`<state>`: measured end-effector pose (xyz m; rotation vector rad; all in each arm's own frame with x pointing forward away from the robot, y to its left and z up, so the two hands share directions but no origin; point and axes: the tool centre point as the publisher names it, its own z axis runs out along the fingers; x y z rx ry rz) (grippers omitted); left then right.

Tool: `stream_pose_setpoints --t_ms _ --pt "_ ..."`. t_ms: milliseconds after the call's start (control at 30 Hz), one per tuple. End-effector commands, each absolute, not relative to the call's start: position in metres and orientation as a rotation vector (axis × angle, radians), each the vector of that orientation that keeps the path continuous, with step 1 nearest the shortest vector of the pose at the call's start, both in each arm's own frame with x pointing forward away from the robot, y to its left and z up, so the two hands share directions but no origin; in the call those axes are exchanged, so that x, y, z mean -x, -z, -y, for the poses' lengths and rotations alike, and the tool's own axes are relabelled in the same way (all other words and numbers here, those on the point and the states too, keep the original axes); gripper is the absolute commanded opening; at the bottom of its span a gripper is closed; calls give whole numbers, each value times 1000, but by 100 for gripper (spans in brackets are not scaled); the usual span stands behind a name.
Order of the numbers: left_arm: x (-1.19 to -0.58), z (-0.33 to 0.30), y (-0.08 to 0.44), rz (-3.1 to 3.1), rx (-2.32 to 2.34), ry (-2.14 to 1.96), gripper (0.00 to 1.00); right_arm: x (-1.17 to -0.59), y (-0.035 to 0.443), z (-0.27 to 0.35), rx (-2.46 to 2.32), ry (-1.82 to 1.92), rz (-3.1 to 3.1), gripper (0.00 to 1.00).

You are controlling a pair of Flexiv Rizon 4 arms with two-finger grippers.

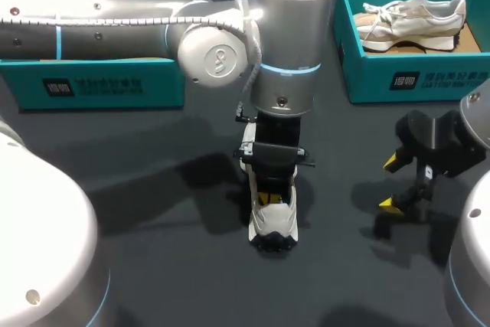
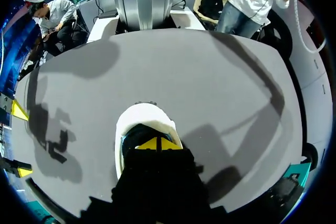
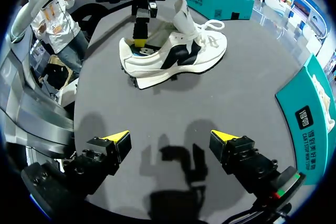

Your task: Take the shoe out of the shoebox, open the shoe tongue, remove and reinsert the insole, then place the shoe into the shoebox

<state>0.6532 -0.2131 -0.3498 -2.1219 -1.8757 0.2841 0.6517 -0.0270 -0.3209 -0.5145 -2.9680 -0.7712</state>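
One shoe (image 1: 273,220) sits mid-table (image 1: 153,189), my left gripper (image 2: 157,144) dipped into its opening; can't tell if it's clamped on anything. Right gripper (image 3: 170,141) hangs wide open nearby. I'd pin the shoe with the right, then lift the insole slowly from the heel.

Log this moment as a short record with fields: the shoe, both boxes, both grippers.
shoe: white shoe upright on the dark table, tongue raised
left gripper: lowered into the white shoe's opening
right gripper: jaws open, empty, above the table, apart from the shoe
right shoebox: holds a beige shoe
left shoebox: inside mostly hidden by the left arm
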Motion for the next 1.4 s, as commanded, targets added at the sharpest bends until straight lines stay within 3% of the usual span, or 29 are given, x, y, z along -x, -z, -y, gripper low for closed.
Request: stream_pose_setpoints --t_ms 33,300,667,1167,1400 --pt "-651 223 378 1873 2091 -248 0 -649 320 27 516 770 2972 100" --pt "-657 229 414 1920 2029 -225 0 -649 320 27 516 770 2972 100" --pt "-652 228 373 1939 2109 -197 0 -649 320 27 516 770 2972 100" --pt "-662 225 433 2040 1954 -54 0 -649 320 27 516 770 2972 100" --pt "-668 227 399 2102 1994 -137 0 -649 320 27 516 770 2972 100"
